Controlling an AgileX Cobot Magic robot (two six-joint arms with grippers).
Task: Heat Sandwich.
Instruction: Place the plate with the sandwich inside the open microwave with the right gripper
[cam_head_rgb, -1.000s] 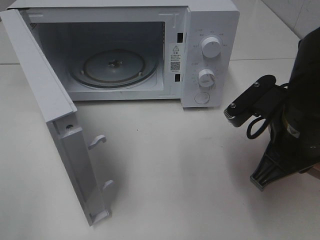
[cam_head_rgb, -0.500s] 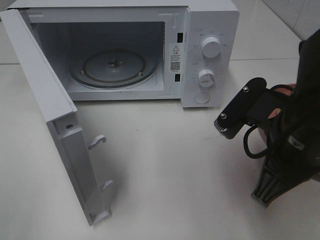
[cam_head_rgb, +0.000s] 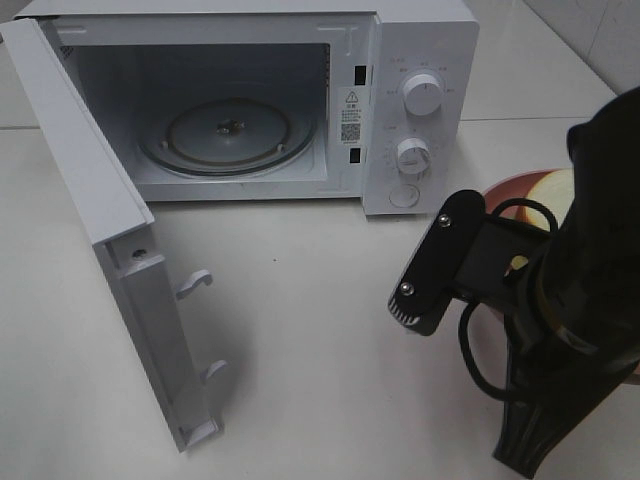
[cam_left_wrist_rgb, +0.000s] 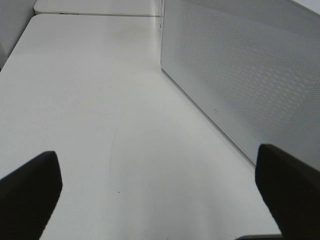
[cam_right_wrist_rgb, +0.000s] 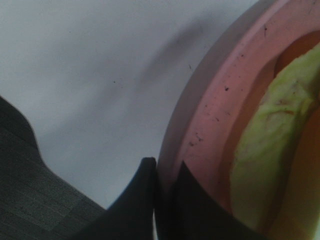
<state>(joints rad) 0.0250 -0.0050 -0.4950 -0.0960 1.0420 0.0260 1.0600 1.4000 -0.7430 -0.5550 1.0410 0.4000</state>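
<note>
Right wrist view: right pincer (cam_right_wrist_rgb: 164, 170) tight on pink plate (cam_right_wrist_rgb: 220, 110) rim, sandwich (cam_right_wrist_rgb: 265, 150) on it just past the grip.

1. The microwave (cam_head_rgb: 430, 30) stands at the back of the table (cam_head_rgb: 320, 340), its door (cam_head_rgb: 90, 190) swung out toward the front left.
2. The turntable (cam_head_rgb: 228, 135) lies inside the cavity; the upper knob (cam_head_rgb: 421, 94) sits above the lower knob (cam_head_rgb: 412, 156) on the panel to its right.
3. The plate (cam_head_rgb: 503, 188) sits right of the microwave, with the sandwich (cam_head_rgb: 555, 188) on it (both largely hidden under the right arm (cam_head_rgb: 585, 280)).
4. The right gripper (cam_right_wrist_rgb: 165, 172) pinches the plate's rim.
</note>
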